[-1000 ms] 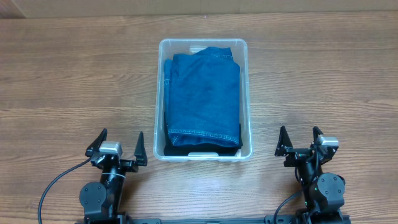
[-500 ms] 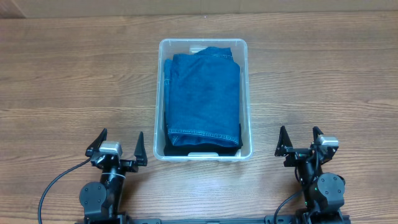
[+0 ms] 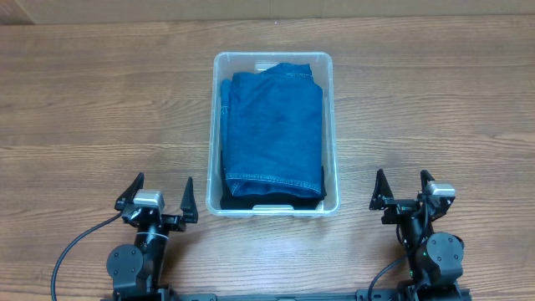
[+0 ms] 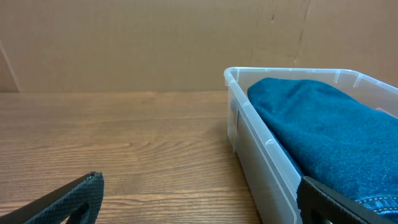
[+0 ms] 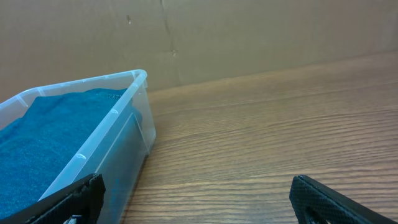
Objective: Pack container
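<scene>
The clear plastic container [image 3: 216,125] stands in the middle of the wooden table. Folded blue jeans [image 3: 274,134] fill it, with a dark garment [image 3: 251,203] showing under them at the near end. My left gripper [image 3: 157,196] is open and empty at the near left, just left of the container's near corner. My right gripper [image 3: 403,189] is open and empty at the near right. The container's wall [image 4: 261,162] and the jeans [image 4: 323,130] show in the left wrist view. They also show in the right wrist view, wall [image 5: 118,149] and jeans [image 5: 37,137]. The label is hidden.
A brown cardboard wall [image 4: 155,43] stands behind the table's far edge. Bare wood table [image 3: 100,109] lies on both sides of the container.
</scene>
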